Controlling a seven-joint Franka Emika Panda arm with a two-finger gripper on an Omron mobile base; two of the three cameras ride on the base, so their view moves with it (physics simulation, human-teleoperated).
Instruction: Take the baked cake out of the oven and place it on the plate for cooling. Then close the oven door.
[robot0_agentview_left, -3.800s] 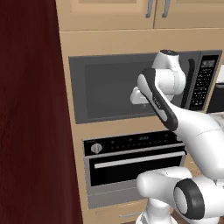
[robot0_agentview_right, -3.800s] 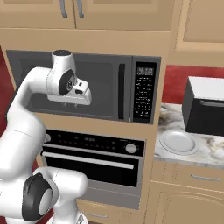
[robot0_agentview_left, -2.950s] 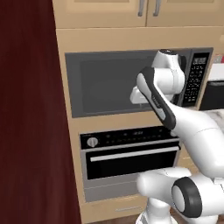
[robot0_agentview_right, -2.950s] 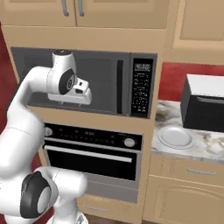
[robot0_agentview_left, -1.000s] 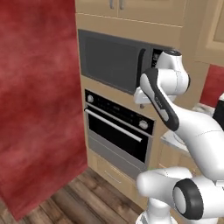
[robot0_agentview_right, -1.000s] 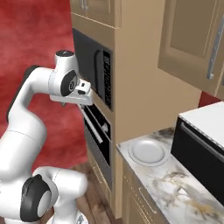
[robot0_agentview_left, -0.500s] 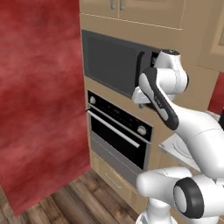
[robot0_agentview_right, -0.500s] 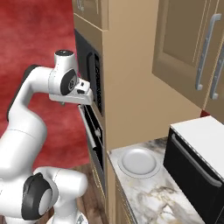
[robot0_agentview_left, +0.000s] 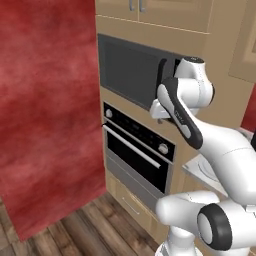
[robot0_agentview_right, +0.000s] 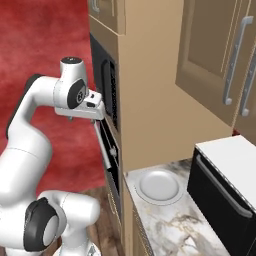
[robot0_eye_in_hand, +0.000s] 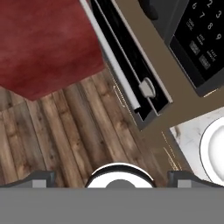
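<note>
The oven (robot0_agentview_left: 139, 150) sits below the microwave, its dark glass oven door (robot0_agentview_left: 135, 161) slightly open, with the silver bar handle (robot0_eye_in_hand: 114, 63) across it. The baked cake is hidden. The round pale plate (robot0_agentview_right: 159, 185) lies empty on the marble counter to the oven's right, and its edge also shows as the plate (robot0_eye_in_hand: 214, 151) in the hand view. My gripper (robot0_eye_in_hand: 113, 178) hangs open at microwave height, in front of and above the oven, pointing down at the floor with nothing between its fingertips. From the right the gripper (robot0_agentview_right: 92, 113) stands close to the oven's front.
A dark grey microwave (robot0_agentview_left: 129, 74) with a keypad (robot0_eye_in_hand: 202, 41) is above the oven. A black countertop appliance (robot0_agentview_right: 224, 192) stands right of the plate. A red wall (robot0_agentview_left: 47, 110) lies to the left, a wood floor (robot0_eye_in_hand: 65, 140) below, and cabinets (robot0_agentview_right: 222, 60) overhead.
The whole scene has shifted in both base views, so the base has moved and now sees the oven more from the side. The arm's pose and the open gripper look unchanged.
</note>
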